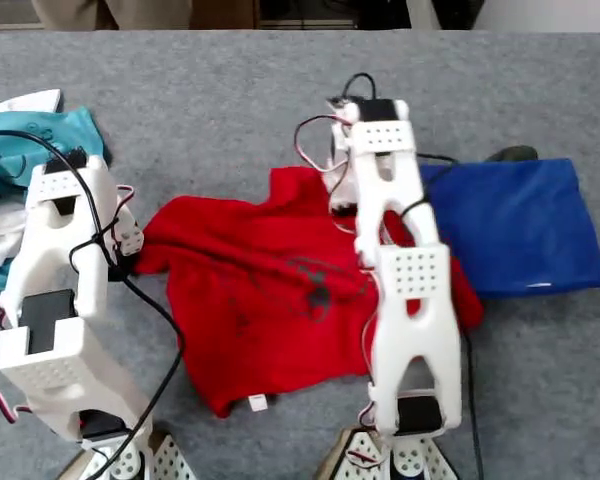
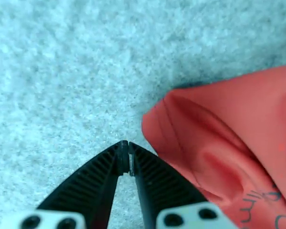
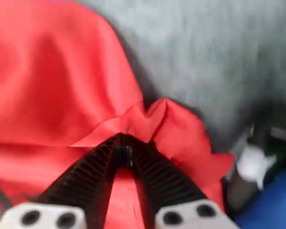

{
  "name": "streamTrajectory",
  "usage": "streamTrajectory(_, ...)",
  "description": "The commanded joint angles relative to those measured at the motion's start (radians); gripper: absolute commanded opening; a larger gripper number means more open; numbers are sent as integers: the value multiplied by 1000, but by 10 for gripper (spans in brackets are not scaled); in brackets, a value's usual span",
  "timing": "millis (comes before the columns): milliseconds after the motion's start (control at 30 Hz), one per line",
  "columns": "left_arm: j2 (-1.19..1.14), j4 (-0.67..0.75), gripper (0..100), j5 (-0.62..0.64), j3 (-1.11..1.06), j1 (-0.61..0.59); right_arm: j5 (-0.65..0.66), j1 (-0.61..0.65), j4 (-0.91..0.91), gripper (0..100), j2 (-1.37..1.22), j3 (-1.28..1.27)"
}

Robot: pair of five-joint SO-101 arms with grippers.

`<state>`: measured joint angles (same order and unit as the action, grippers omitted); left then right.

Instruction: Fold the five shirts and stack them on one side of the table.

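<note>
The worktop [image 1: 230, 90] carries the spread red shirt [image 1: 260, 300], folded blue shirt [image 1: 520, 225] alongside. The right tool [image 3: 125, 147] pinches a red fold; the left tool [image 2: 125, 153] (closed, empty) sits beside the sleeve [image 2: 195, 129], so a one-sided pull could bunch the cloth.

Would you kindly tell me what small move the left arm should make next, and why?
Probably open the left gripper and nudge it onto the sleeve hem of the red cloth shirt: it is shut on nothing, over the bare grey fuzzy table beside that hem, while the right gripper seems pinched on the shirt's far edge.
</note>
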<state>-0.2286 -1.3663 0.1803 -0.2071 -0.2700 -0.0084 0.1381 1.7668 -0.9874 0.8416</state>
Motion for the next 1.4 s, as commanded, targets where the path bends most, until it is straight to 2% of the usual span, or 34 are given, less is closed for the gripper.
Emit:
streamTrajectory(0,48,-25,19,-11,68,-6,55,-24,20,5,236,-232)
streamTrajectory(167,42,-23,19,-5,106,-2,81,-22,17,9,395,-409)
streamTrajectory(333,41,-17,24,14,133,2,77,-53,15,9,489,-418)
streamTrajectory(567,39,-12,209,133,126,3,69,-71,18,12,596,-278)
streamTrajectory(633,39,8,233,155,123,3,28,-70,15,48,593,-239)
streamTrajectory(800,39,66,232,183,91,3,-9,-58,17,164,541,-182)
streamTrajectory(1000,39,61,232,176,31,2,-11,-38,17,153,498,-173)
streamTrajectory(1200,41,-43,232,175,18,-6,-11,-38,14,153,472,-157)
streamTrajectory(1367,39,-11,232,181,9,-6,-11,-36,15,153,390,-39)
